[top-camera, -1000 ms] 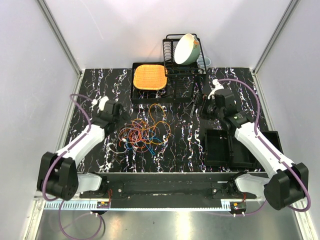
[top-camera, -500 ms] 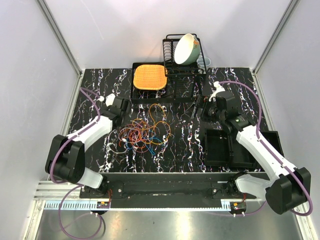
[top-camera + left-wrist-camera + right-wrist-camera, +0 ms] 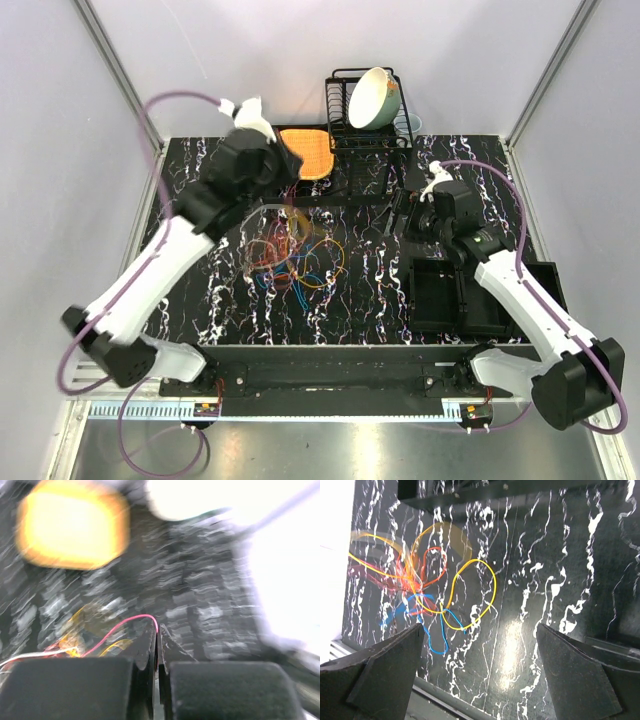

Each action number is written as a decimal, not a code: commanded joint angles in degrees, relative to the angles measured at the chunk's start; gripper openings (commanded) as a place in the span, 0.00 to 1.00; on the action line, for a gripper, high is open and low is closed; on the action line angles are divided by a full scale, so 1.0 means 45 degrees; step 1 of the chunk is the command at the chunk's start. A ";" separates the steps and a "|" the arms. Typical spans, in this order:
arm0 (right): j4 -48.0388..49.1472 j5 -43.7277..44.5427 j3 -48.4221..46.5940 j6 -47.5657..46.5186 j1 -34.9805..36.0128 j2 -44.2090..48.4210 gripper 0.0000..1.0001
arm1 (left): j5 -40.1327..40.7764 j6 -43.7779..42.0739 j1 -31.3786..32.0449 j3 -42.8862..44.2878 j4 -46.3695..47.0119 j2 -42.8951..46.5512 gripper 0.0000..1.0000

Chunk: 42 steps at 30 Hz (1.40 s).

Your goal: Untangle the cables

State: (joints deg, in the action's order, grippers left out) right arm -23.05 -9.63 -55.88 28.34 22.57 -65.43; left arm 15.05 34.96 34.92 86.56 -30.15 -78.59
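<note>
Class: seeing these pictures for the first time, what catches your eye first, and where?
The tangle of cables at the middle of the black marbled table stands out first. The left gripper, above it, is shut on a red strand. At the back sit an orange mat and a pale bowl in a dish rack.

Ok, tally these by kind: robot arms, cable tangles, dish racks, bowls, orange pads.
Robot arms: 2, left and right
Cable tangle: 1
Dish rack: 1
Bowl: 1
Orange pad: 1
Total: 6
</note>
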 commanded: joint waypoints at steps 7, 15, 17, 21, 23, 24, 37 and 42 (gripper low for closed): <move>-0.0230 0.0948 -0.1352 -0.0672 0.0102 0.1219 1.00 | -0.4458 -0.1889 0.1381 0.2427 0.1328 0.2560 0.00; 0.0082 0.0208 -0.1040 -0.0926 0.0102 0.1981 1.00 | -0.6506 -0.0817 0.1459 -0.3333 0.4057 0.2933 0.00; 0.0083 -0.0473 -0.0982 -0.0868 0.0102 0.1923 1.00 | -0.6508 -0.0582 0.1518 -0.4309 0.4413 0.2777 0.00; 0.0316 -0.1082 -0.0320 -0.0536 0.0102 0.2234 1.00 | -0.6974 -0.0289 0.1615 -0.4706 0.4766 0.1685 0.00; 0.0647 -0.1355 -0.0026 -0.0477 0.0102 0.2605 1.00 | -0.7113 -0.0191 0.1713 -0.4356 0.4825 0.1003 0.00; 0.0726 -0.1473 0.0188 -0.0419 0.0122 0.2722 1.00 | -0.7210 -0.0171 0.1868 -0.4199 0.4825 0.0786 0.00; 0.3050 -0.5883 0.1225 -0.0458 0.0122 0.4073 1.00 | -0.8052 0.0532 0.2045 -0.2481 0.4689 -0.0231 0.00; 0.3754 -0.6200 0.1265 -0.0301 0.0102 0.3447 1.00 | -0.8617 0.0668 0.2026 -0.2030 0.4650 -0.0368 0.00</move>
State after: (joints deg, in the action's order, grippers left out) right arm -11.38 -33.41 -50.68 26.37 22.76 -48.25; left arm -20.32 37.01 44.07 73.87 -10.98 -79.79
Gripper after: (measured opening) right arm 0.994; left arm 0.005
